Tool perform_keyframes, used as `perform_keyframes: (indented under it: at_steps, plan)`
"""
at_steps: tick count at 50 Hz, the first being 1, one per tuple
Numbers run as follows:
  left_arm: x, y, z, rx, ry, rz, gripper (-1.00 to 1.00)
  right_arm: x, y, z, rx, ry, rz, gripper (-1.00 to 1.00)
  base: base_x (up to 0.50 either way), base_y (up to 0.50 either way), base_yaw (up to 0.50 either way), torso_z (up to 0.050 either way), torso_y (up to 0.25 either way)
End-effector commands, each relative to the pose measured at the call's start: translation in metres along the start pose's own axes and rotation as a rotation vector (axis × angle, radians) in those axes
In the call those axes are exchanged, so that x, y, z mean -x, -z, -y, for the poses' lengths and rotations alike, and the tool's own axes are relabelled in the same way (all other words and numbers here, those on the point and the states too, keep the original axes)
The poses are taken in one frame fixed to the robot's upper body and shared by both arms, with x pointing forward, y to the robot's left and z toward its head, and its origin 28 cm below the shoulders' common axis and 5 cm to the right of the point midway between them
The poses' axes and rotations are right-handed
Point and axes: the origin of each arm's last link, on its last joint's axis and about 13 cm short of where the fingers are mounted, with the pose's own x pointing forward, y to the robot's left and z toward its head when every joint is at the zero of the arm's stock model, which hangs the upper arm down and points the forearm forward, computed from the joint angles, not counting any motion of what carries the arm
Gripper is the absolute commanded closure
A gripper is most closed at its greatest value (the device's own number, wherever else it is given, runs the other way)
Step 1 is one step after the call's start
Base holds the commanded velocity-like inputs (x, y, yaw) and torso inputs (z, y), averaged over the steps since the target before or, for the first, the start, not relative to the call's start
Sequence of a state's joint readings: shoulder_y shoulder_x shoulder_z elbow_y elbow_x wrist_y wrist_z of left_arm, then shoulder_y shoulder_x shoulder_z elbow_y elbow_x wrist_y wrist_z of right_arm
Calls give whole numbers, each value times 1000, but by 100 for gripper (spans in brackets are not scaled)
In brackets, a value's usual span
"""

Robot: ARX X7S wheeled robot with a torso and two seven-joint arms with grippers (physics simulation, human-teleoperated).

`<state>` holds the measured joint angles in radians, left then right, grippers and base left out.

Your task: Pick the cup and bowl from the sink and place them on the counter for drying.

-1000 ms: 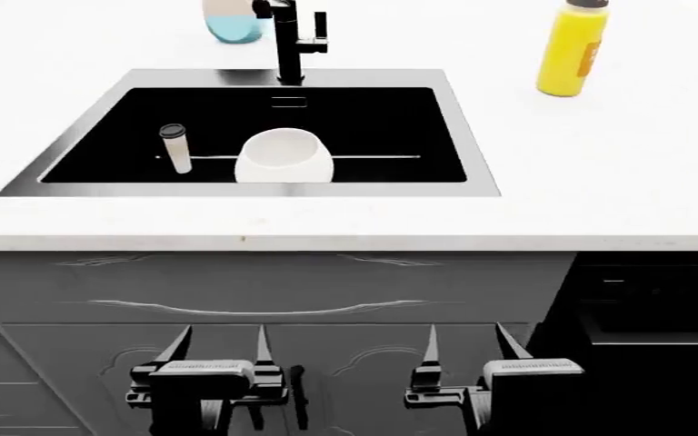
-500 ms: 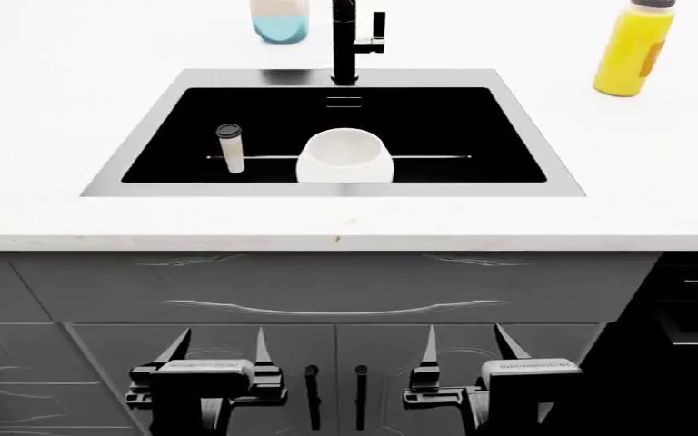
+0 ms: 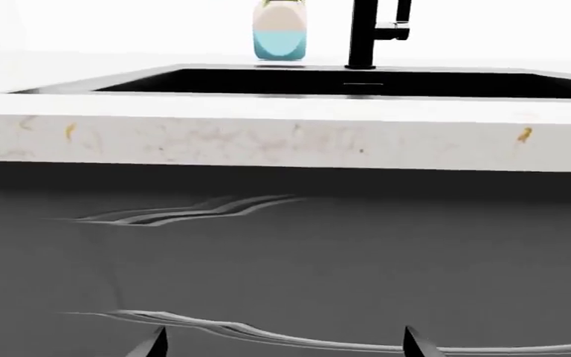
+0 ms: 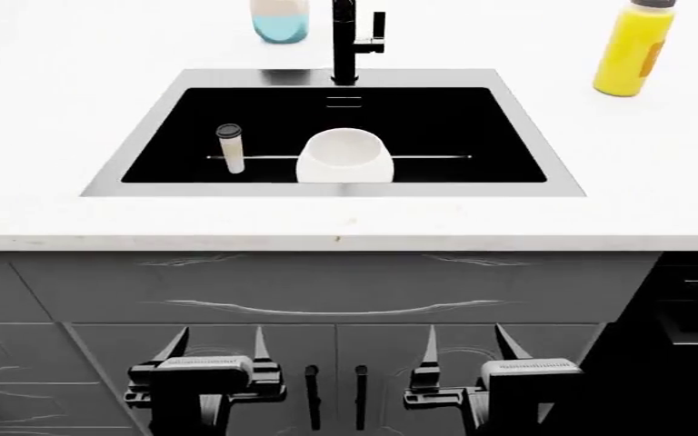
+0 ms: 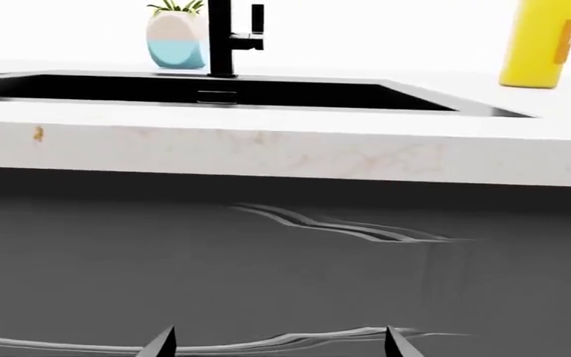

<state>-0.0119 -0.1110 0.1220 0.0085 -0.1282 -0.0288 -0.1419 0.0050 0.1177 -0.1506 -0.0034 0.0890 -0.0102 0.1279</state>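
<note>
The cup (image 4: 230, 147), a slim cream tumbler with a dark rim, stands upright in the left part of the black sink (image 4: 155, 150). The large white bowl (image 4: 345, 157) sits in the sink's middle, right of the cup. The white counter (image 4: 324, 222) surrounds the sink. My left gripper (image 4: 215, 347) and right gripper (image 4: 463, 345) are both open and empty, low in front of the grey cabinet doors, well below the counter edge. In the wrist views only the fingertips (image 3: 152, 343) (image 5: 161, 343) show; cup and bowl are hidden there.
A black faucet (image 4: 349, 41) stands behind the sink. A white-and-blue plant pot (image 4: 279, 20) is behind it to the left, a yellow bottle (image 4: 632, 47) at the back right. Grey cabinet doors (image 4: 324, 300) with handles face my grippers.
Between one second ago and half a second ago the view shifted so the sink moved right, towards centre. Since then nothing has visibly moved. Both grippers stay open.
</note>
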Motion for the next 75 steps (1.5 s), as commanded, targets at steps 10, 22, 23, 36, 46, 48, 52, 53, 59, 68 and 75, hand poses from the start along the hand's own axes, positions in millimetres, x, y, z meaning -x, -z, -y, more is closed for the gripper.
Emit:
perform_keyframes:
  at_steps: [10, 22, 23, 36, 46, 48, 52, 53, 59, 68, 75]
  plan:
    - [2, -2, -3, 6, 1, 35, -100, -1, 0, 0, 8, 6, -4, -100, 0, 0, 0, 47, 0]
    - [2, -2, -2, -1, 2, 37, -100, -1, 0, -1, 12, -1, -3, -100, 0, 0, 0, 50, 0]
    - [2, -2, -3, -1, 3, 38, -100, -1, 0, -1, 13, -1, -3, -100, 0, 0, 0, 50, 0]
    - [3, -1, -3, 1, -7, 19, -100, -1, 1, 0, -2, 22, -21, -100, 0, 0, 0, 0, 0]
    - [-6, -41, -7, -5, -3, 38, -100, -11, -48, 15, -50, 4, -24, -100, 0, 0, 0, 0, 0]
    - [-6, -55, -7, -22, 16, 35, -100, -14, -66, 21, -24, -8, -8, -100, 0, 0, 0, 0, 0]
    - [-11, -87, -10, -25, 54, 10, -100, -21, -102, 33, -4, -43, 9, -100, 0, 0, 0, 0, 0]
    - [-12, -92, -10, -26, 57, 11, -100, -21, -106, 34, -6, -45, 16, -100, 0, 0, 0, 0, 0]
    - [-22, -147, -21, -35, 135, 28, -100, -38, -166, 55, -2, -92, 25, -100, 0, 0, 0, 0, 0]
    - [-42, -216, -41, -14, 170, 17, -100, -58, -241, 72, -9, -152, 25, -100, 0, 0, 0, 0, 0]
    - [-63, -247, -44, -60, 197, 11, -100, -76, -270, 80, -21, -157, -5, -100, 0, 0, 0, 0, 0]
